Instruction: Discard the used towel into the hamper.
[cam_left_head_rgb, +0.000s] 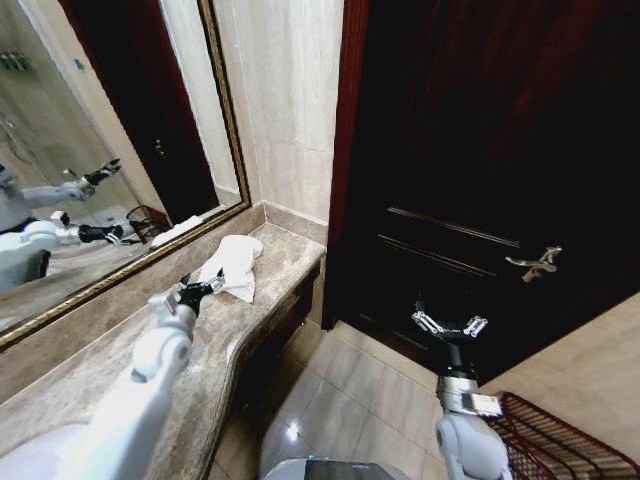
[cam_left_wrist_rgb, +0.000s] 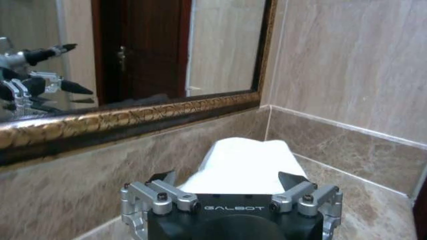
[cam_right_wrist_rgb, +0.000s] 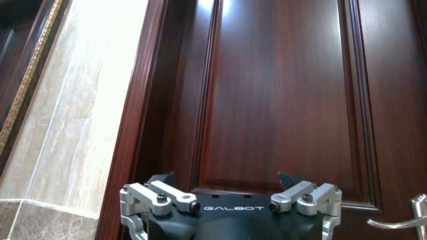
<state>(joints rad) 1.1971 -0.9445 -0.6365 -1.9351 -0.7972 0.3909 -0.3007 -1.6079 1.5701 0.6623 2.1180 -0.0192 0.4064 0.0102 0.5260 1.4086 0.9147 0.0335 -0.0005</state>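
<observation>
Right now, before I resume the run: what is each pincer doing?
Left pincer: open, holding nothing, at the near edge of the white towel on the counter.
Right pincer: open, empty, facing the door.

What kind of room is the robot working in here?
Most likely a bathroom, perhaps in a hotel. A marble-look counter runs under a large gold-framed mirror, a white towel lies on it, and a dark wooden door stands beside tiled walls and floor.
</observation>
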